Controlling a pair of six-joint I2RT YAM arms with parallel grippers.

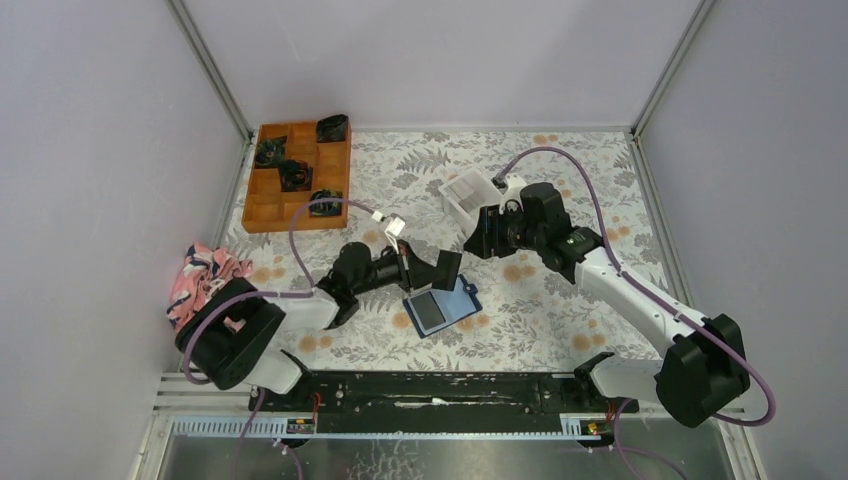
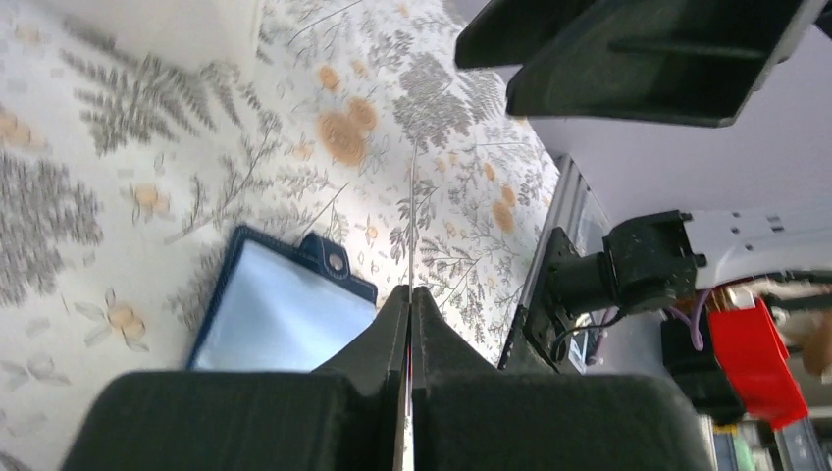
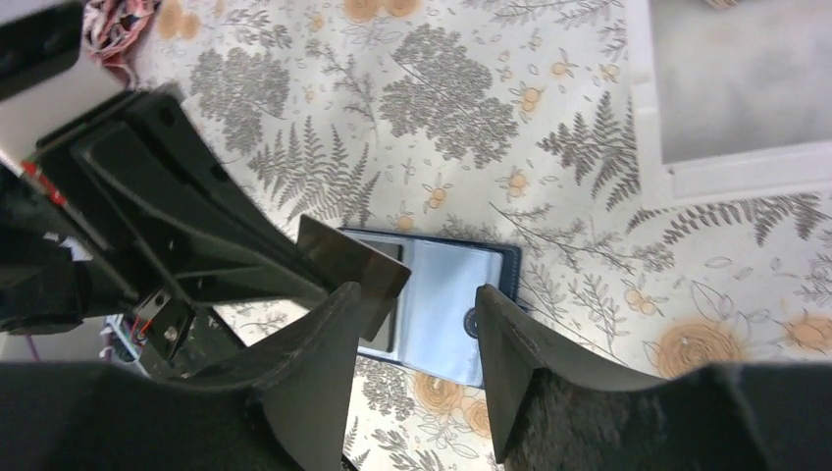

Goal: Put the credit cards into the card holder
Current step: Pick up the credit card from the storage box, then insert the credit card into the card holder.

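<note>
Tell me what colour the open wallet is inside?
The flat folding wallet is light blue inside, navy-edged; best in right wrist view.

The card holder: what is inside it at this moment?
The card holder lies open; its pale blue inside shows no card clearly. A dark card, pinched in the left gripper, covers one corner, so that part is hidden.

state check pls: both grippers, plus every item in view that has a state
left gripper: shut on the dark card
right gripper: open, empty
dark card: held off the table, not yet in the card holder
card holder: lying open, inside up
white box: open-topped, contents unclear
orange tray: dark items in some compartments
pink cloth: crumpled
</note>
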